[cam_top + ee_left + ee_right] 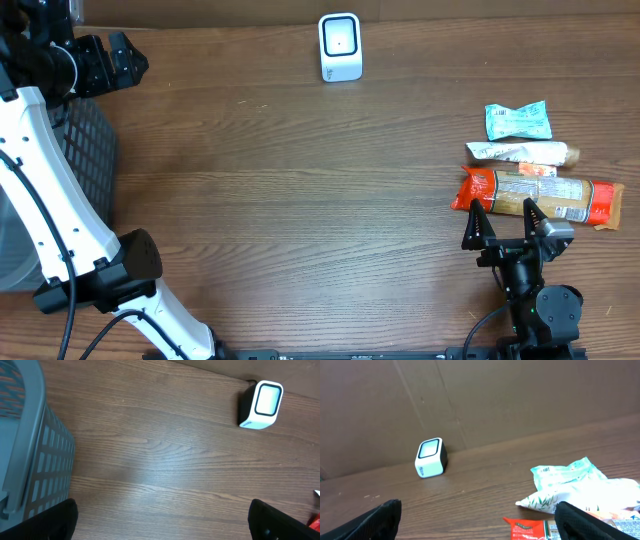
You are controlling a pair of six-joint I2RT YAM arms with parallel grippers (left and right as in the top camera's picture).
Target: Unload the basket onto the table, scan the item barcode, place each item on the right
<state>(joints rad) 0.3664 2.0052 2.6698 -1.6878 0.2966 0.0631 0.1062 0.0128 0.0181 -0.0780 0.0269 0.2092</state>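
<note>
Wood-grain table, white scanner, cardboard wall

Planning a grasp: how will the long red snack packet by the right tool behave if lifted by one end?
The long red packet looks like thin crinkled film, so it will probably sag if held by one end. It seems flat and light, unlikely to roll. The white packet lies beside it and might shift too.

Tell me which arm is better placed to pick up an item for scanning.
Right. The right gripper, open, sits right by the orange snack packet; the left gripper is far off by the basket.
</note>
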